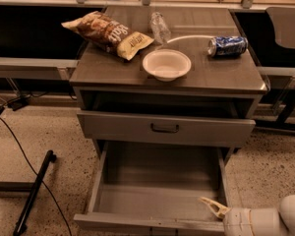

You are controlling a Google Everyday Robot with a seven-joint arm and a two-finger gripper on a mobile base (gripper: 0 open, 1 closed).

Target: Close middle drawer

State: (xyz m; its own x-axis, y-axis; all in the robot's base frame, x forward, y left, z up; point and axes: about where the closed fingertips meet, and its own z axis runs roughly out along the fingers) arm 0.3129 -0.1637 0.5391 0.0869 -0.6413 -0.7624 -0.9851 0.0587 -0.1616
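Note:
The middle drawer is pulled far out of the grey cabinet and is empty, so its wooden floor and side walls show. Its front panel lies at the bottom edge of the view and its handle is hidden. Above it, the top drawer front with its small dark handle stands slightly out. The lowest drawer is hidden under the open one. My gripper is at the lower right, just over the open drawer's front right corner, reaching in from the white arm.
On the cabinet top lie a chip bag, a clear plastic bottle, a white bowl and a blue can on its side. A black cable and pole lie on the speckled floor at left. A chair stands at right.

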